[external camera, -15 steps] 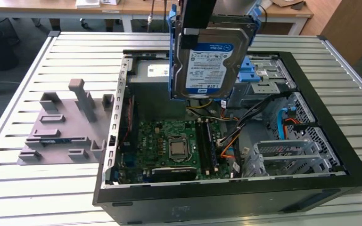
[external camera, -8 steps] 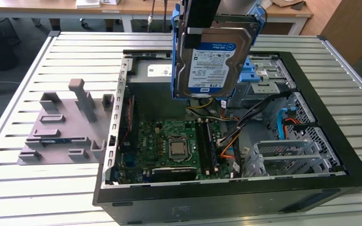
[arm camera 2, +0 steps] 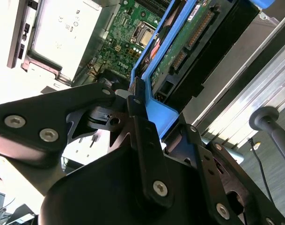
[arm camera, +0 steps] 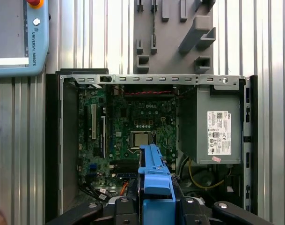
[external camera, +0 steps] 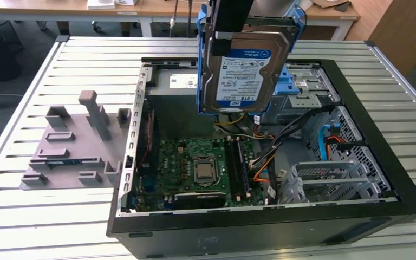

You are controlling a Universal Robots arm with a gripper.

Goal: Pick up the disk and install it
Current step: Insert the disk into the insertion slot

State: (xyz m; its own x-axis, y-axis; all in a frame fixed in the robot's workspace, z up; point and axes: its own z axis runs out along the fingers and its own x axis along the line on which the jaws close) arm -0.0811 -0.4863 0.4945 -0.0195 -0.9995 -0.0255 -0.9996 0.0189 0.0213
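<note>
Gripper (arm camera 2: pixel 141 112) is holding the disk (external camera: pixel 248 70) upright over the open computer case (external camera: pixel 266 230), jaws squeezing tight on its blue frame.

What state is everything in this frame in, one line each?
disk, held by its blue frame, hanging above the case, not installed
gripper, jaws shut on the disk
case, lying on its side, side panel off, open
power supply, mounted inside the case
processor, seated on the board, no cooler over it
</note>
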